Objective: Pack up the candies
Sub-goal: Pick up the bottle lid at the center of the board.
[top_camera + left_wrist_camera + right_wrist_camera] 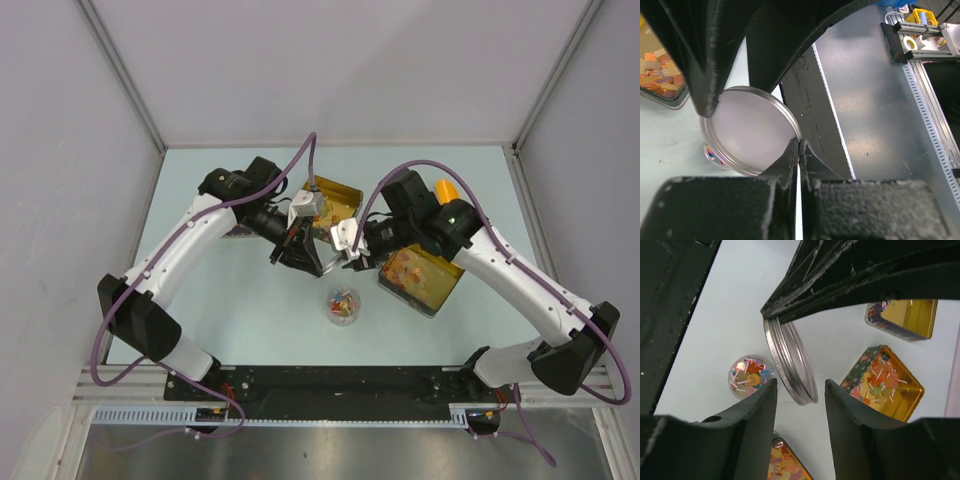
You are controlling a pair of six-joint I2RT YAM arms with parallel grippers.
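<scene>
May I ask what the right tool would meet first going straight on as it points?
Most likely the silver lid pinched by the left tool; its edge sits between the right tool's open fingers.

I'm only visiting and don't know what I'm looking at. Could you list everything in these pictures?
candies: many, multicoloured, in two tins and in the jar
jar: one, clear and round, mid-table, near side
lid: one, silver and round, held on edge above the table
tins: three, gold inside, one empty and two holding candies, spread across the table
scoop: one, orange, far right, partly behind the right arm
table: one, pale blue-green
arms: two, white with black joints, reaching in from the near edge
left tool: one, black, shut on the lid's rim
right tool: one, black, open, one finger on each side of the lid
</scene>
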